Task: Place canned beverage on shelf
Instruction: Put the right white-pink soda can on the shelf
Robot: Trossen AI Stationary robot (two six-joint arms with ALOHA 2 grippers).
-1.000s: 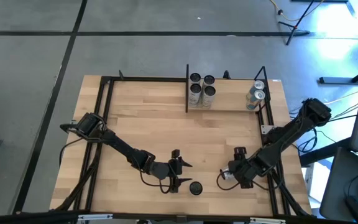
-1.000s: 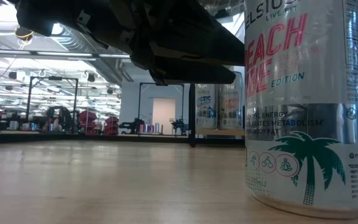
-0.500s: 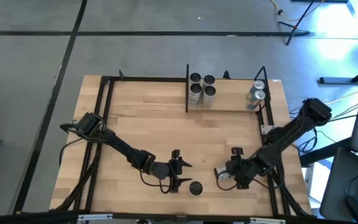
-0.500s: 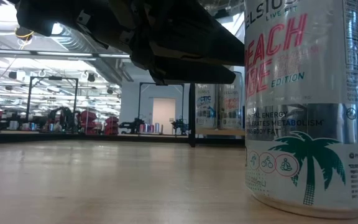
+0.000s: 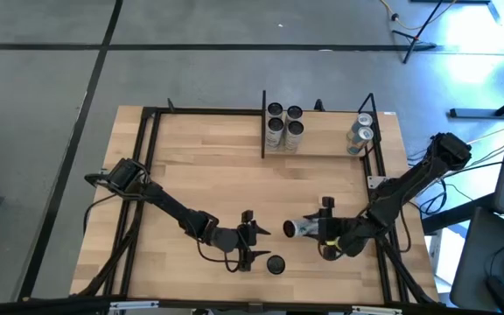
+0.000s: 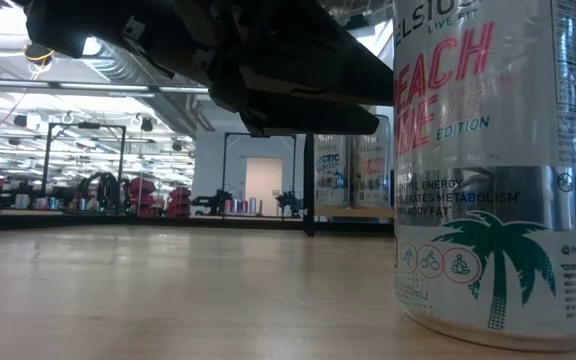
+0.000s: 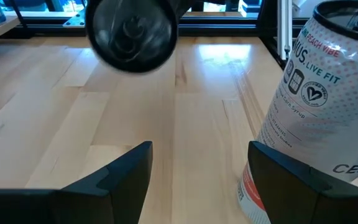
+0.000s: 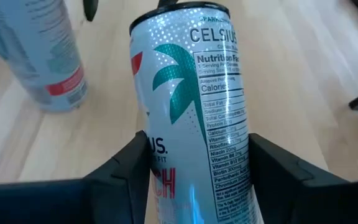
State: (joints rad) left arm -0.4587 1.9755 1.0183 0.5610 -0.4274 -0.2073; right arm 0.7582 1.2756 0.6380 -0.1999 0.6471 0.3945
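Observation:
My right gripper (image 5: pixel 315 232) is shut on a white Celsius can (image 5: pixel 296 229), held above the table's near right part and lying almost level. A second Celsius can (image 5: pixel 276 264) stands upright on its base near the front edge, large in the low view (image 6: pixel 488 160). My left gripper (image 5: pixel 256 245) is open right beside this can (image 7: pixel 316 106), with nothing between its fingers. The shelf (image 5: pixel 326 138), a light-wood ledge with black posts, stands at the far right with several cans on it. My right gripper pinches the can's round body between its two fingers (image 8: pixel 129 168), on the lower half of its side wall (image 8: pixel 166 155). The fingers come from the table's right, slanting a little down, along the can. The can is lifted clear, its top end (image 7: pixel 132 31) toward the table's left.
Cans stand in a cluster (image 5: pixel 284 122) at the shelf's left post, and two more (image 5: pixel 361 131) at its right post. Black frame rails (image 5: pixel 147 175) run along the table's edges. Bare wood (image 5: pixel 226 175) lies across the table's middle and left.
My right gripper has risen and swung toward the table's left and slightly toward the far edge, tipping up as it went. Its can has come clear of the table and gone from steep to nearly level, top end toward the left.

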